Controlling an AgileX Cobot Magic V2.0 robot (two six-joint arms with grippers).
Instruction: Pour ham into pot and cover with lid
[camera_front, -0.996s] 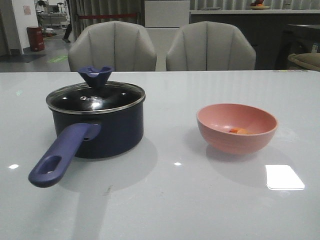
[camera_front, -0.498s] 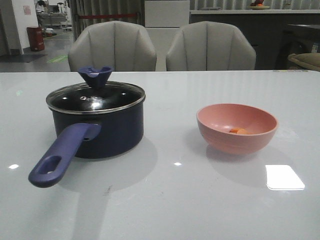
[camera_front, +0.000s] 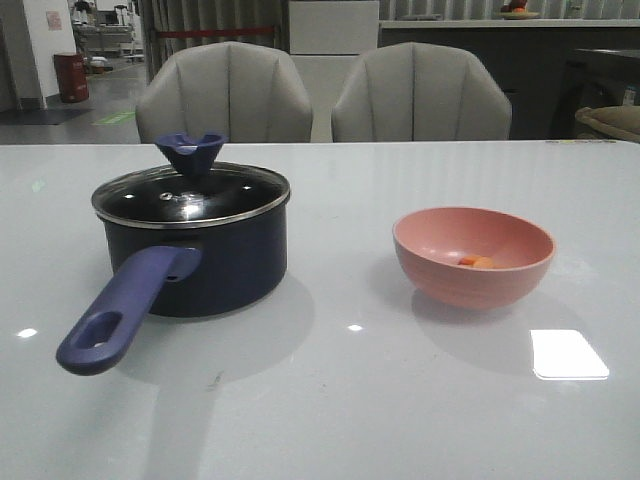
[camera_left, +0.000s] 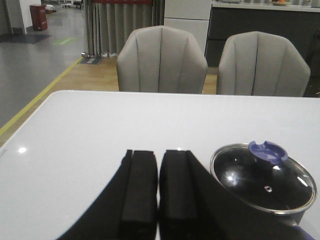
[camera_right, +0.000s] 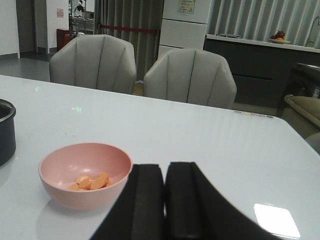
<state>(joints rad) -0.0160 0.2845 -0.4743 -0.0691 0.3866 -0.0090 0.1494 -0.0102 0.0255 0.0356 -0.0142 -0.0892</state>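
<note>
**Pot covered, ham in the bowl**

The pot stands at the left of the front view, with the lid on it. The ham lies in the pink bowl at the right. The left gripper and the right gripper each have their fingers together, holding nothing.

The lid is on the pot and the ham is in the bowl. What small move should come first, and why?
Probably the left gripper, shut and empty, should open and move toward the blue knob of the lid. The lid covers the pot, so the ham in the pink bowl cannot go in yet. The right gripper is also shut and holds nothing.
</note>
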